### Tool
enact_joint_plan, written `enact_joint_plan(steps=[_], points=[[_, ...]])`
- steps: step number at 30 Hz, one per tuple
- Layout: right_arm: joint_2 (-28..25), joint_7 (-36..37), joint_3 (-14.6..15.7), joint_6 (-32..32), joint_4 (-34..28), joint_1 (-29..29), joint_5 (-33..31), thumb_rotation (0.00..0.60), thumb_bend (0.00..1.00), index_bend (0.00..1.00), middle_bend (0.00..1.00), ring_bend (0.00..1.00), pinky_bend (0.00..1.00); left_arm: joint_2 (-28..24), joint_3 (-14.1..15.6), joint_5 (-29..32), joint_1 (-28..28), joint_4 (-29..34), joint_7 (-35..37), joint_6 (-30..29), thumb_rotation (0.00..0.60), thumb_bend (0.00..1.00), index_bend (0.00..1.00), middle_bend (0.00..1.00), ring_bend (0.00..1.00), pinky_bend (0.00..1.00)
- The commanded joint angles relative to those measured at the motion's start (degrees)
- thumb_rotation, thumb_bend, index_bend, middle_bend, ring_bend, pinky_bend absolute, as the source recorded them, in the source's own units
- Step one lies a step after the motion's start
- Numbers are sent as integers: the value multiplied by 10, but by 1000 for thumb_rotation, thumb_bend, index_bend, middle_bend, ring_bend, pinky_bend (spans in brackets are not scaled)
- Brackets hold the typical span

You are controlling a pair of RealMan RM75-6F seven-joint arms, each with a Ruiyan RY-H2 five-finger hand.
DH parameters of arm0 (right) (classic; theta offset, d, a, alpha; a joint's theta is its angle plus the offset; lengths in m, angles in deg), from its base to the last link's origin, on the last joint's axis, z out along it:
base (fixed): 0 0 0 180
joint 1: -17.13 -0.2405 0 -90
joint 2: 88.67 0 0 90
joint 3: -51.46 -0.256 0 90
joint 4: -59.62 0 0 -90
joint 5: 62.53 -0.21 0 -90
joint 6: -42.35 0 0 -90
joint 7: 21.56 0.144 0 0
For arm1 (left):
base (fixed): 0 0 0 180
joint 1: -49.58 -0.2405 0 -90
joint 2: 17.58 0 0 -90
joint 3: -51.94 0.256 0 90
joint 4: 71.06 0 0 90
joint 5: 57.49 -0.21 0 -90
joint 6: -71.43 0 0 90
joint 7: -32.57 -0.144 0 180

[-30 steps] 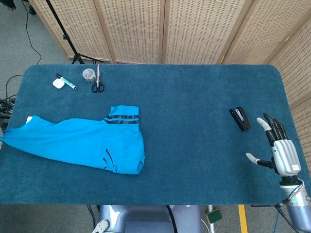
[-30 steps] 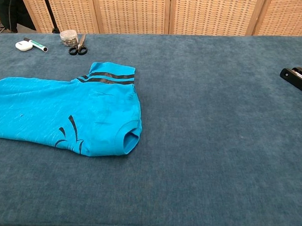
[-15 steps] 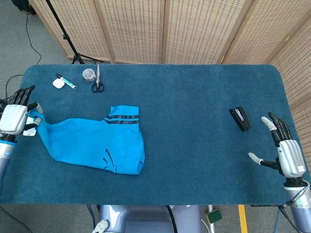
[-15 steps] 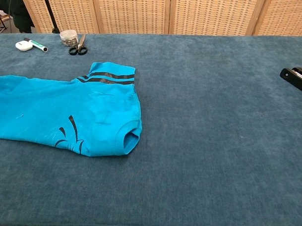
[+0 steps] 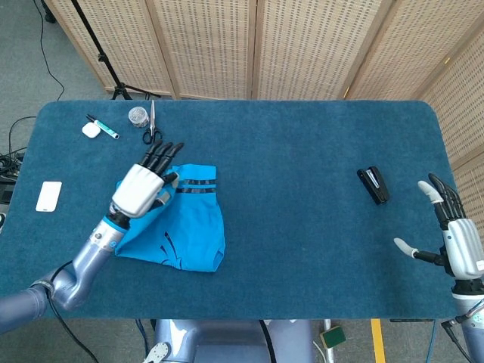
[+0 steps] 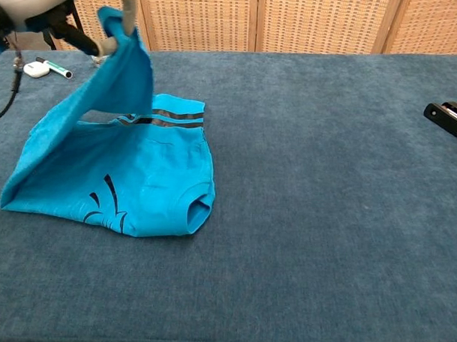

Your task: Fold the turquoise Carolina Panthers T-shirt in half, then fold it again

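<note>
The left hand (image 5: 140, 189) pinched the turquoise T-shirt (image 6: 138, 190) by its raised edge, above the table's (image 5: 302, 174) left side. To fold well, that edge likely needed laying squarely over the striped sleeve (image 6: 166, 116). Soft jersey draped loosely over napped blue cloth. The right hand (image 5: 457, 242) hovered empty, fingers spread.

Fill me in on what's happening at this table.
The left hand holds one end of the turquoise T-shirt lifted above the rest of it, partway through a fold. The right hand is open at the table's right edge, holding nothing, near a black stapler.
</note>
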Motion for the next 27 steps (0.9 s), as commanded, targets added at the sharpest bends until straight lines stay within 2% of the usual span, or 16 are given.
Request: enact_joint_plan(steps=[1, 9, 20, 27], points=[[-1, 3, -1, -1, 1, 1, -1, 600, 0, 0, 0, 0, 0, 19, 1, -21, 21, 33, -41, 10, 600, 554, 794, 0, 0, 0], [-2, 2, 0, -2, -1, 1, 1, 600, 0, 0, 0, 0, 0, 37, 43, -55, 19, 42, -76, 20, 600, 552, 795, 0, 0, 0], [-1, -2, 0, -2, -2, 2, 2, 600, 0, 0, 0, 0, 0, 60, 99, -113, 7, 27, -75, 10, 600, 551, 795, 0, 0, 0], [-1, -1, 0, -1, -2, 2, 2, 600, 0, 0, 0, 0, 0, 78, 125, -132, 1, 11, -80, 18, 600, 533, 795, 0, 0, 0]])
